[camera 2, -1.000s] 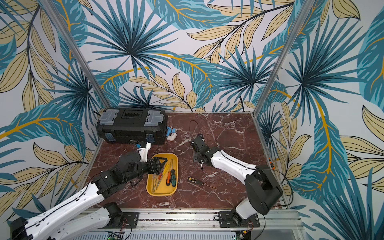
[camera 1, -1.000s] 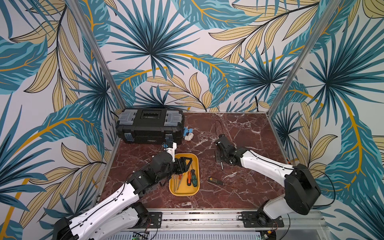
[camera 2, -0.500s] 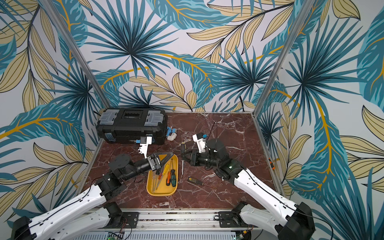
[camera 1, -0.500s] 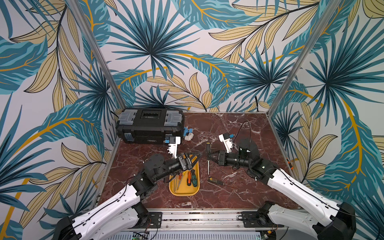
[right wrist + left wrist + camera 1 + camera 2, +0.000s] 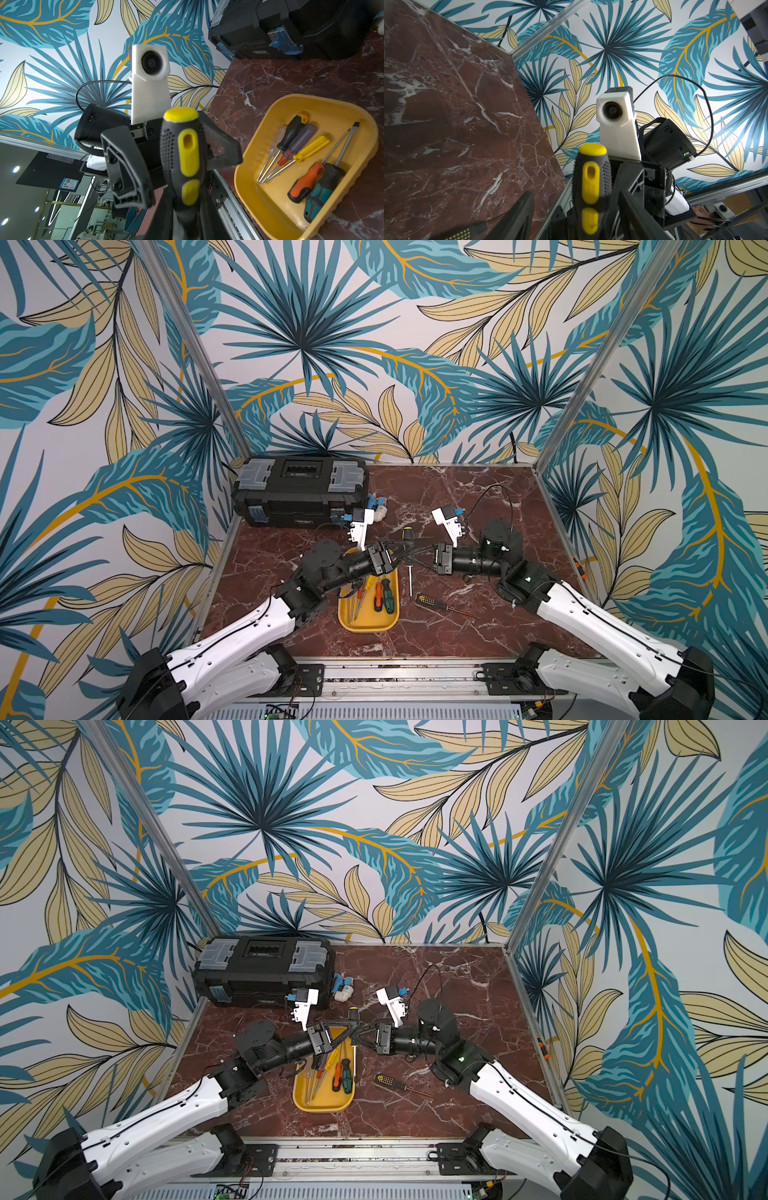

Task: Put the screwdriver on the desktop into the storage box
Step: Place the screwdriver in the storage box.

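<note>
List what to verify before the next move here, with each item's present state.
1. Right hand shut on the screwdriver: ok.
2. Left hand straddling its handle: ok.
3. Left hand clamped on it: cannot tell.
4. Free room in the tray: ok, the end nearest the robot is bare.
5. Tabletop cleared of tools: not ok, a black screwdriver lies beside the tray.
</note>
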### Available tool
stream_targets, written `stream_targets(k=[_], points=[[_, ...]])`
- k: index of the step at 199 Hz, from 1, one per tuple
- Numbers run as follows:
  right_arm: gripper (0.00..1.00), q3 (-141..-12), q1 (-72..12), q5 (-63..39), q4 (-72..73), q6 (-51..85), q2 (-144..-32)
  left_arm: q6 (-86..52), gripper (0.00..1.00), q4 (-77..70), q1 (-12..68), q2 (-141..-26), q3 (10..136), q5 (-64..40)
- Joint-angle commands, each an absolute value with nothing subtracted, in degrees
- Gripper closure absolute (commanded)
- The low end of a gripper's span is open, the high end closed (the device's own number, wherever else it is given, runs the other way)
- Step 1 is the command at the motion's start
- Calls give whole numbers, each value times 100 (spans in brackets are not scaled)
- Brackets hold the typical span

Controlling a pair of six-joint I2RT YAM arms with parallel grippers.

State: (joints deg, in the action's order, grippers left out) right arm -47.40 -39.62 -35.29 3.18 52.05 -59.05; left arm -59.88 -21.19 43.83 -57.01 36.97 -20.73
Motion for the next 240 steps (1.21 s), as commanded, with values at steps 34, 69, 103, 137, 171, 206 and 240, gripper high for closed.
stream_targets(k=[34, 69, 103, 137, 171, 206, 240], points=[[97, -4501, -4121, -3640, 633, 5282, -5735, -6183, 70, -2868, 4378, -5969, 3886, -2207], [83, -4395, -4160, -3453, 491, 5224, -5657, -6122, 97, -2345, 4332, -5933, 3934, -1906], [35, -4672, -4245, -2421, -1050, 4397, -5642, -5764, 100, 91, 4290, -5862, 4454, -704], [28, -4982, -4506, -1435, -2361, 3948, -6064, -5909, 100, 629, 4235, -5869, 4414, -336], [39, -5132, -5236, -1083, -2273, 3869, -6247, -6015, 100, 488, 4212, -5856, 4318, -358], [48, -5257, -5569, -1177, -1979, 3866, -6450, -6139, 100, 277, 4127, -5861, 4228, -516], [65, -5467, -5716, -1009, -2097, 3817, -6788, -6179, 100, 228, 4096, -5819, 4203, -592]])
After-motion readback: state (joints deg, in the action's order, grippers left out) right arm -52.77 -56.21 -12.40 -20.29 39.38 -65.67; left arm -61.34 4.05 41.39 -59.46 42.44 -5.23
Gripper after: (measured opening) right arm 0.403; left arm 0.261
